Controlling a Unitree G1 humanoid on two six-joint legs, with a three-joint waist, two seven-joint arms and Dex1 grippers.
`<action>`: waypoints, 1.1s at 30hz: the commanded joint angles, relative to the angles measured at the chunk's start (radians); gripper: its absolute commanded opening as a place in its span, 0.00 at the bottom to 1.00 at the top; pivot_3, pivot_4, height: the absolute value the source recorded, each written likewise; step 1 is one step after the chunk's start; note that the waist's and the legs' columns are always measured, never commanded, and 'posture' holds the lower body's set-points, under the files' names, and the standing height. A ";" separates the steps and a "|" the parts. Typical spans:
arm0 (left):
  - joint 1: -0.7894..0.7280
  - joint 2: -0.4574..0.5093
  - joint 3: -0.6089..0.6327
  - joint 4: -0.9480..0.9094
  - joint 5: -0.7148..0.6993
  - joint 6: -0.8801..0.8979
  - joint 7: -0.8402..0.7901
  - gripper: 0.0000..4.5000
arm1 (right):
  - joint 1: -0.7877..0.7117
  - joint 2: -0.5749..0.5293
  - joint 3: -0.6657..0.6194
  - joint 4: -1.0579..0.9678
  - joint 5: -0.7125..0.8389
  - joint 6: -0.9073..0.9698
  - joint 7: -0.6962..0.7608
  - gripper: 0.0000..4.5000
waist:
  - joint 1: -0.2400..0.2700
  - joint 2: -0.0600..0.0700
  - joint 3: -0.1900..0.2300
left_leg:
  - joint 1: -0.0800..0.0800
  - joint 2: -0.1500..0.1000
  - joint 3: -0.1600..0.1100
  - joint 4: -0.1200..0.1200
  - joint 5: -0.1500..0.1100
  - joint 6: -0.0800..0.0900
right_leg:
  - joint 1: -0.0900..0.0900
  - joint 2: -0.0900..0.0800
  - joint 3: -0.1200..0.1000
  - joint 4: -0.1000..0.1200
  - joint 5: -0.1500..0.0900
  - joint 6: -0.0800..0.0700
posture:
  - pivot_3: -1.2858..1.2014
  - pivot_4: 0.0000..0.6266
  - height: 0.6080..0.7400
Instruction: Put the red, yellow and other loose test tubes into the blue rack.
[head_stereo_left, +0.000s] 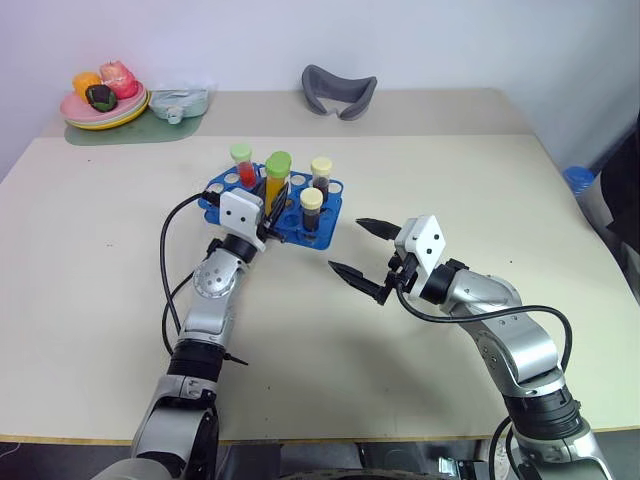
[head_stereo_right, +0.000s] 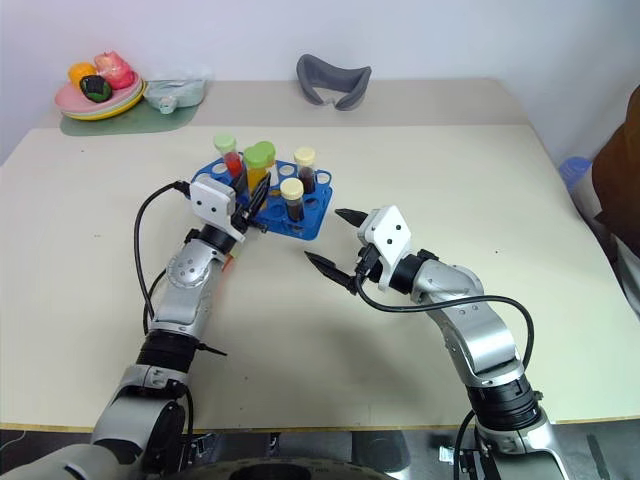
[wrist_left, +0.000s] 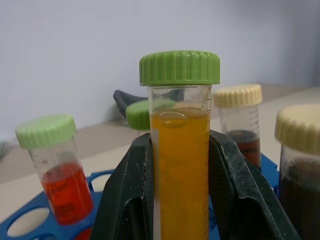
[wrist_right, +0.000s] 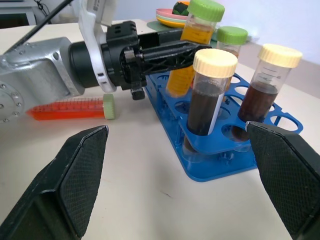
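Right tool (head_stereo_left: 358, 247): fingers spread wide, empty, above the table (head_stereo_left: 100, 250), just right of the blue rack (head_stereo_left: 335, 192). Left tool (head_stereo_right: 248, 208): pinching the orange-yellow tube (wrist_left: 180, 165) with green cap, upright over the rack. Rack contents: red tube (head_stereo_left: 243, 163) with pale green cap, another tube with green cap, two dark brown tubes (wrist_right: 209, 95) with cream caps. Another red tube (wrist_right: 70, 107) lies flat on the table under the left arm, beside the rack.
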 joint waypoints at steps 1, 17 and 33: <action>-0.025 -0.007 0.010 0.023 0.001 -0.057 0.001 0.19 | -0.001 0.004 -0.003 -0.044 0.012 -0.005 0.001 1.00 | 0.000 0.000 0.000 | 0.000 0.000 0.000 0.000 0.000 0.000 | 0.000 0.000 0.000 0.000 0.000 0.000 | 0.52 0.24 1.00; 0.081 0.047 0.071 -0.192 -0.071 0.067 -0.002 0.94 | 0.015 0.003 -0.004 -0.070 0.013 0.008 -0.007 1.00 | -0.001 0.000 0.000 | 0.000 0.000 0.000 0.000 0.000 0.000 | 0.000 0.000 0.000 0.000 0.000 0.000 | 0.52 0.24 1.00; 0.169 0.382 0.174 -0.860 -0.435 1.058 0.016 0.97 | -0.003 0.001 0.000 -0.038 0.016 -0.004 0.024 1.00 | -0.005 0.000 0.000 | 0.001 0.000 -0.001 -0.001 0.000 0.000 | 0.001 0.000 0.000 0.000 0.000 0.000 | 0.52 0.24 1.00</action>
